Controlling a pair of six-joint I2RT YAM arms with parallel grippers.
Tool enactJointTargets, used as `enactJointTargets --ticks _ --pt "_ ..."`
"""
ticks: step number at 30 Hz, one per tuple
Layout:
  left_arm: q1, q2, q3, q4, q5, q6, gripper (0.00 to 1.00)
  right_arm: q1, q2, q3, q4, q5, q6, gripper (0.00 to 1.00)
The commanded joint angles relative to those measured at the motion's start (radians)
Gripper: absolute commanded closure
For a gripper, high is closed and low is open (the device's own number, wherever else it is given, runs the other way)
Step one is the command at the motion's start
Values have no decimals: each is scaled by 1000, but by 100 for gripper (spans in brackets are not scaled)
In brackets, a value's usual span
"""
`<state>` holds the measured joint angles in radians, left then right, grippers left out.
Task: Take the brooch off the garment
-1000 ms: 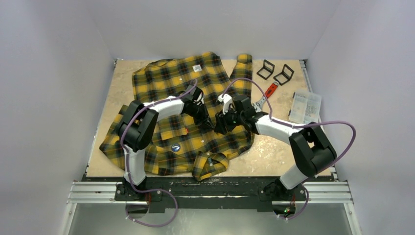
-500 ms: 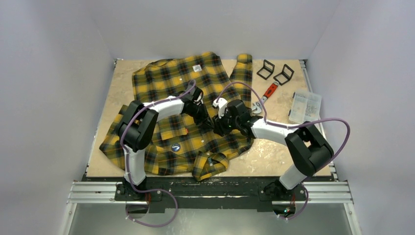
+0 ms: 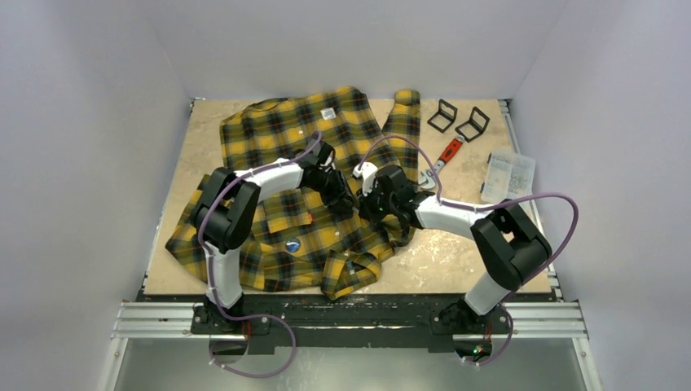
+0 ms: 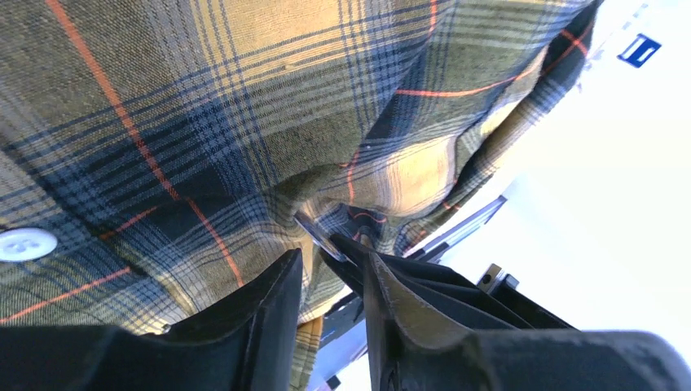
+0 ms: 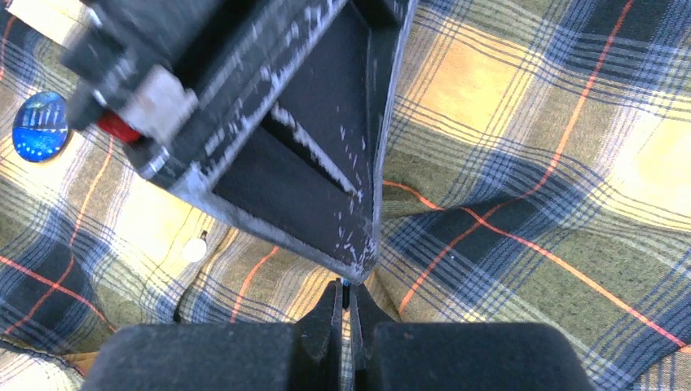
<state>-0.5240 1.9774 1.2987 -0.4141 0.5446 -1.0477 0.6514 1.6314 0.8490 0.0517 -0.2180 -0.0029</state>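
The yellow and black plaid garment (image 3: 285, 130) lies spread on the table. A round blue brooch (image 3: 293, 243) is pinned on its near part and also shows at the left of the right wrist view (image 5: 39, 126). Both grippers meet at the shirt's middle, right of the brooch. My left gripper (image 3: 348, 205) stands open over bunched cloth (image 4: 204, 122), nothing held between its fingers (image 4: 330, 257). My right gripper (image 3: 364, 210) is shut, its tips (image 5: 347, 287) pinching a small pucker of cloth. The left gripper's finger (image 5: 326, 187) hangs just beyond them.
A red-handled adjustable wrench, two black brackets (image 3: 442, 114) (image 3: 472, 123) and a clear parts box (image 3: 508, 177) lie at the back right of the table. White walls close in three sides. A white button (image 5: 194, 248) sits near the right jaws.
My right gripper has slid a little left and closed on the cloth. My left gripper, shut before, has opened beside it.
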Motion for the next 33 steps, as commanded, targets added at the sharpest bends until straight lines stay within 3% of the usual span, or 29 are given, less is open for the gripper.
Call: enactJointTargets --ticks 1,8,19,22,28,33 --pt "30 -84 -11 54 25 3 63 0 -21 25 -39 -4 -5 100" --pt "91 -154 -94 149 -11 157 51 -15 -50 27 -75 -43 -28 100" --pt "90 -204 -182 250 105 438 59 -112 -7 91 -154 -209 22 100" --pt "90 -221 -243 363 138 462 51 -130 -9 97 -167 -270 35 100" --pt "85 -260 -430 820 261 487 41 -150 -20 95 -192 -329 16 100" --pt "81 -251 -516 1005 276 521 40 -166 -26 91 -204 -377 10 100"
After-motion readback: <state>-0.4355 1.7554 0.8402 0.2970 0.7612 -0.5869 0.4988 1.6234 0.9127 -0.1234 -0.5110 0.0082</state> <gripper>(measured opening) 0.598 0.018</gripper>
